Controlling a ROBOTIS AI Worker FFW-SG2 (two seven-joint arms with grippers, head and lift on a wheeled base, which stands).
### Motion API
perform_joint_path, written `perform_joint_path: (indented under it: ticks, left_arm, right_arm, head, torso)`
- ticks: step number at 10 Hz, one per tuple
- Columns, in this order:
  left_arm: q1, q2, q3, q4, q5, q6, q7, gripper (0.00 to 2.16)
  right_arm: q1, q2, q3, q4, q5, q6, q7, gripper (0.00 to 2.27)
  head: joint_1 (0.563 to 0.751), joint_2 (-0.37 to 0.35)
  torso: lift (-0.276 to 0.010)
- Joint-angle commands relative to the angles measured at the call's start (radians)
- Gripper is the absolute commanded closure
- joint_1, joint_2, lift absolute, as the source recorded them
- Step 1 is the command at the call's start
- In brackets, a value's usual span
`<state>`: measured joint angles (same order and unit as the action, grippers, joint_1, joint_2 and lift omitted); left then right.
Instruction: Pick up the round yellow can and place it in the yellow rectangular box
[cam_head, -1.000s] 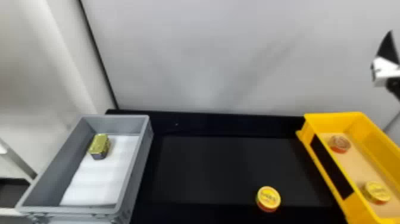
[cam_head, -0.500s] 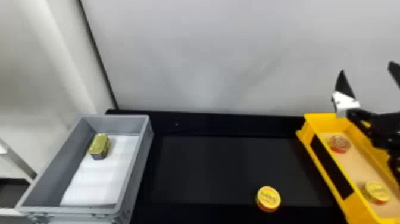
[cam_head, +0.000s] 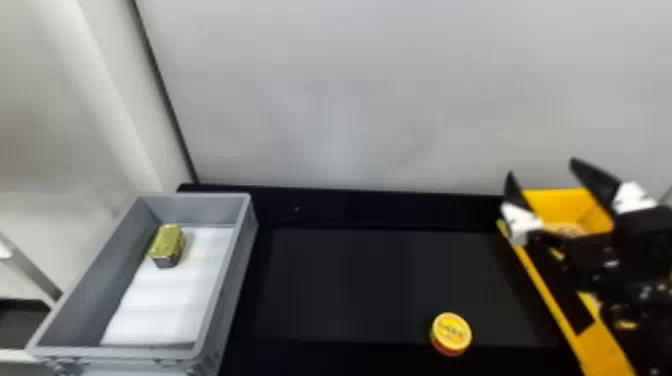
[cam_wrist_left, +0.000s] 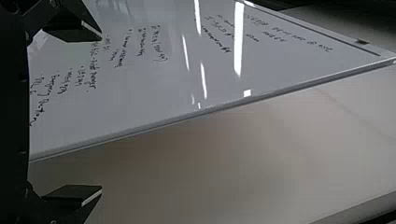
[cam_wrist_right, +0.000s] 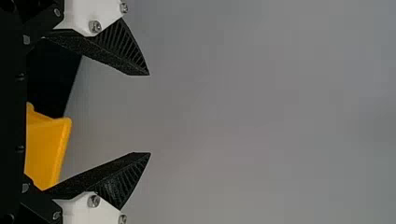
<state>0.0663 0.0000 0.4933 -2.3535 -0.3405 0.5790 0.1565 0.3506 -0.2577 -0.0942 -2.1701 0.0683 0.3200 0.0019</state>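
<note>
The round yellow can (cam_head: 451, 332) lies on the black table towards its front edge, right of the middle in the head view. At the right stands the yellow rectangular box (cam_head: 600, 345), partly covered by the right arm. Over the box's far part is my right gripper (cam_head: 541, 166), spread open and holding nothing, well behind and to the right of the can. In the right wrist view the right gripper (cam_wrist_right: 150, 114) stands open, with a corner of the yellow box (cam_wrist_right: 46, 149) behind it. My left gripper (cam_wrist_left: 102, 112) is open and empty, facing a whiteboard.
A grey crate (cam_head: 240, 280) stands at the left, with a gold-topped tin (cam_head: 167, 243) on its white lining. Inside the yellow box a round tin (cam_head: 567, 229) shows partly behind the right gripper. A pale wall (cam_head: 350, 100) rises behind the table.
My right gripper has come in from the right edge, moving left and down over the yellow box, and its arm now covers part of the box. The can has stayed in place.
</note>
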Motion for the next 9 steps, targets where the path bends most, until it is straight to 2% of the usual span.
perform_joint_path:
  ticks: [1, 4, 9]
  left_arm:
    - [0.003, -0.003, 0.005, 0.0, 0.0, 0.0, 0.0, 0.13]
    - [0.003, -0.003, 0.015, 0.0, 0.0, -0.002, -0.003, 0.12]
    - [0.003, -0.003, 0.03, -0.001, 0.002, -0.004, -0.008, 0.12]
  right_arm:
    - [0.056, 0.0, 0.07, 0.021, -0.01, 0.013, 0.013, 0.23]
    - [0.099, 0.0, 0.13, 0.019, -0.024, 0.062, 0.073, 0.23]
    - [0.15, -0.009, 0.153, -0.016, -0.022, 0.117, 0.133, 0.23]
  head:
    - [0.694, 0.014]
    - [0.694, 0.014]
    - [0.694, 0.014]
  torso:
    - [-0.09]
    - [-0.09]
    - [-0.09]
